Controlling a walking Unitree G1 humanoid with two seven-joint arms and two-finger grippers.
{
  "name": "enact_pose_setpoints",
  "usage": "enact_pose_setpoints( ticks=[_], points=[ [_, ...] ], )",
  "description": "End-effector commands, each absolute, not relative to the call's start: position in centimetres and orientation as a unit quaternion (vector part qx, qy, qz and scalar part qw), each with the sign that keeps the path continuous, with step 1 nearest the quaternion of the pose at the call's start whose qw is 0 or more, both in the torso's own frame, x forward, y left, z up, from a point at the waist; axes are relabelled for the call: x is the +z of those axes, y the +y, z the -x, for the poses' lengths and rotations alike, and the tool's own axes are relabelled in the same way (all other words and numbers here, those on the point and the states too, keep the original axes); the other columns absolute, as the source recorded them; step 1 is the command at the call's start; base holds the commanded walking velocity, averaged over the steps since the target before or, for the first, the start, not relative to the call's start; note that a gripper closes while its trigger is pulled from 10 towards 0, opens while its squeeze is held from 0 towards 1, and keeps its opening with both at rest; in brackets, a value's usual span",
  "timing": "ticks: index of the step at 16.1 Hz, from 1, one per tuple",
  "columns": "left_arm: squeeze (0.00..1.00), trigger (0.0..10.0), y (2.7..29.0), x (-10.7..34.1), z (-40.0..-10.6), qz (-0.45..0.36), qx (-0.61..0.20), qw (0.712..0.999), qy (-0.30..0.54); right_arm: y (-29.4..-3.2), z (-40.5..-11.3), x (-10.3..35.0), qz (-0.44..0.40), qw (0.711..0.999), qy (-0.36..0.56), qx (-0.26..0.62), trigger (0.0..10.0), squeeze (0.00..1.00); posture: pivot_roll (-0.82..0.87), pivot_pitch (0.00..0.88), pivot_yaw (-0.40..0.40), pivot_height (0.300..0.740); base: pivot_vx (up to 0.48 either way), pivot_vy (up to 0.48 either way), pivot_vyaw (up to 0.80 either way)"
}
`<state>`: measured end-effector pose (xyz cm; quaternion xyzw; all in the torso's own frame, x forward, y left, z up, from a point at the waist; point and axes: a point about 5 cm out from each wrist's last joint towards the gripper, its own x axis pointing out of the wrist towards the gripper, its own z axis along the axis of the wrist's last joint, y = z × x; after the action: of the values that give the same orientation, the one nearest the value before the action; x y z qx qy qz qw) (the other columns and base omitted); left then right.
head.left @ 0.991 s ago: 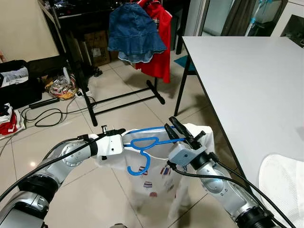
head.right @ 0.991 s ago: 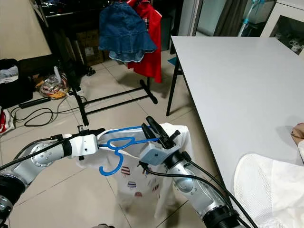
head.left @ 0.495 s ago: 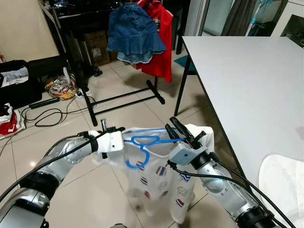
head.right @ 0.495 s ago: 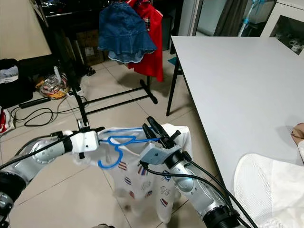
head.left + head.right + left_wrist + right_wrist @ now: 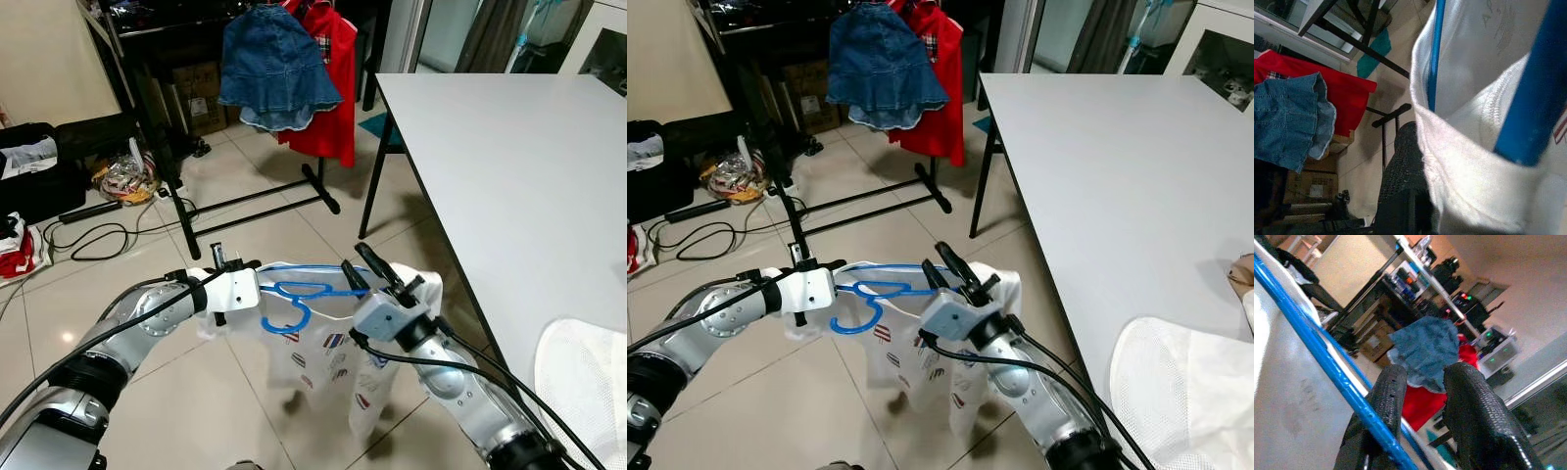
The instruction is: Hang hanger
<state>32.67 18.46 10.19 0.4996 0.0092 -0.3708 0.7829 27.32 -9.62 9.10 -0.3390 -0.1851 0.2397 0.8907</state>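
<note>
Left eye view, read from frame left to right: the left gripper [image 5: 247, 277] sits at lower centre-left, pinching the left shoulder of the white shirt [image 5: 333, 352] and the end of the blue hanger [image 5: 299, 294] beneath it; the left wrist view shows one finger [image 5: 1400, 181] pressed against the hem. The hanger lies level across the lower middle, its hook curling down toward the floor, the shirt draped below it. To its right, the right gripper [image 5: 377, 274] has its fingers open at the hanger's other arm, the rod passing between them in the right wrist view. The clothes rack [image 5: 176, 166] with a denim skirt [image 5: 276, 64] and red garment [image 5: 328, 69] stands at upper centre, well apart; the white table [image 5: 509, 166] fills the right. Judgement: the hanger is light, stiff and smooth, the shirt limp and liable to slide; hold at both hanger ends. Against the earlier frames, the shirt has swung and the hook has rotated nearer level.
</note>
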Motion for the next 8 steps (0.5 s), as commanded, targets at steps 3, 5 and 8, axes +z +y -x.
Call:
enact_pose_setpoints(
  ticks=[3, 5, 8],
  points=[
    [0.00, 0.0, 18.3, 10.3, -32.9, -0.475, -0.355, 0.806, 0.007, -8.5, -26.3, 9.4, 0.320, 0.883, -0.202, 0.278, 10.0, 0.00, 0.07, 0.079, 0.016, 0.740, 0.000, 0.000, 0.00],
    [0.00, 0.0, 18.2, 9.9, -32.8, -0.472, -0.355, 0.807, 0.012, -9.0, -26.2, 9.6, 0.315, 0.886, -0.203, 0.273, 10.0, 0.00, 0.07, 0.079, 0.016, 0.740, 0.000, 0.000, 0.00],
    [0.00, 0.0, 18.2, 9.9, -33.0, -0.468, -0.346, 0.813, 0.014, -9.5, -26.0, 9.8, 0.314, 0.887, -0.201, 0.272, 10.0, 0.00, 0.06, 0.081, 0.018, 0.740, 0.000, 0.000, 0.00]
  ],
)
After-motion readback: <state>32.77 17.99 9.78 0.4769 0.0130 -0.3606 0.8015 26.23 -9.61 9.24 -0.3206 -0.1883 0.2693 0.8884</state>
